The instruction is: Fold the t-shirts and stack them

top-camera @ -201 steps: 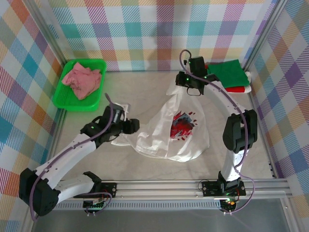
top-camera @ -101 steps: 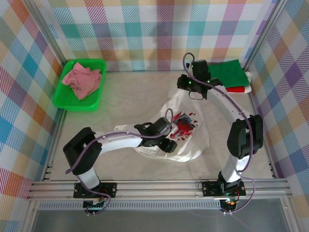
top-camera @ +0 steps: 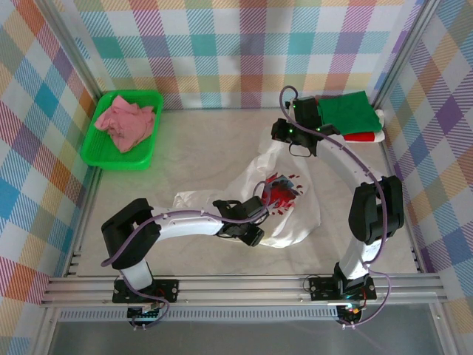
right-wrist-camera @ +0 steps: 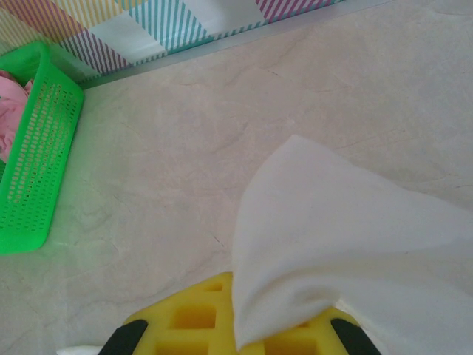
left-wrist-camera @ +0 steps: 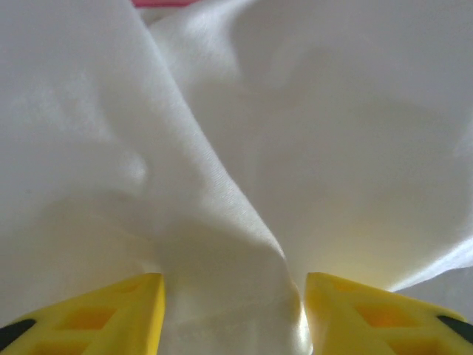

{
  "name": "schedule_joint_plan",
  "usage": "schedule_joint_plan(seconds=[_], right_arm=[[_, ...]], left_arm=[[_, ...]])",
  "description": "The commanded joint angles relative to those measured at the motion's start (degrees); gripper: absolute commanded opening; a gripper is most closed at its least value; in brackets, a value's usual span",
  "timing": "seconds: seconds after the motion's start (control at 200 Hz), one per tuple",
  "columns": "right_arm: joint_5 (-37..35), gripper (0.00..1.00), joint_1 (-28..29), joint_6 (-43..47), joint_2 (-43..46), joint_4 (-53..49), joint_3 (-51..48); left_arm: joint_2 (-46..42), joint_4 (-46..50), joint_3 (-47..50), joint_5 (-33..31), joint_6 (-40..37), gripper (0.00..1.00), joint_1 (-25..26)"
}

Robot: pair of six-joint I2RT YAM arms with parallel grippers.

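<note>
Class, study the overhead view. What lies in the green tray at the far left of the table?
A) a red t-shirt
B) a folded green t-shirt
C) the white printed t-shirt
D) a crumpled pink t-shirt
D: the pink t-shirt lies crumpled inside the green tray.

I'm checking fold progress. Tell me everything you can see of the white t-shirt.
The white t-shirt is thin, soft cloth with a red-and-dark chest print, lying crumpled and unfolded on the table. Its far corner is lifted, pinched in the shut right gripper; the left gripper sits on its near side, a fold between its parted fingers.
</note>
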State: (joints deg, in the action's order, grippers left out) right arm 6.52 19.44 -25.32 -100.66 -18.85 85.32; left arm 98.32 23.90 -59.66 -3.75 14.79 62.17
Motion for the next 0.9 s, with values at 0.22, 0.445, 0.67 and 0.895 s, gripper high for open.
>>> schedule_joint_plan(seconds=[0.22, 0.445, 0.67, 0.895], right_arm=[[-0.3, 0.0, -0.6, -0.9, 2.9, 2.1, -1.6], [0.0, 0.0, -0.7, -1.1, 2.6, 2.3, -1.8], [-0.3, 0.0, -0.8, -0.8, 3.2, 1.5, -1.7], [-0.4, 0.0, -1.2, -0.2, 4.5, 0.9, -2.3]], left_arm=[[0.0, 0.0, 0.3, 2.2, 0.1, 0.61, 0.6], [2.9, -0.9, 0.1, 5.0, -0.2, 0.56, 0.8], [1.6, 1.7, -0.7, 0.0, 0.0, 0.12, 0.8], [-5.7, 7.1, -1.8, -3.8, -1.7, 0.11, -0.5]])
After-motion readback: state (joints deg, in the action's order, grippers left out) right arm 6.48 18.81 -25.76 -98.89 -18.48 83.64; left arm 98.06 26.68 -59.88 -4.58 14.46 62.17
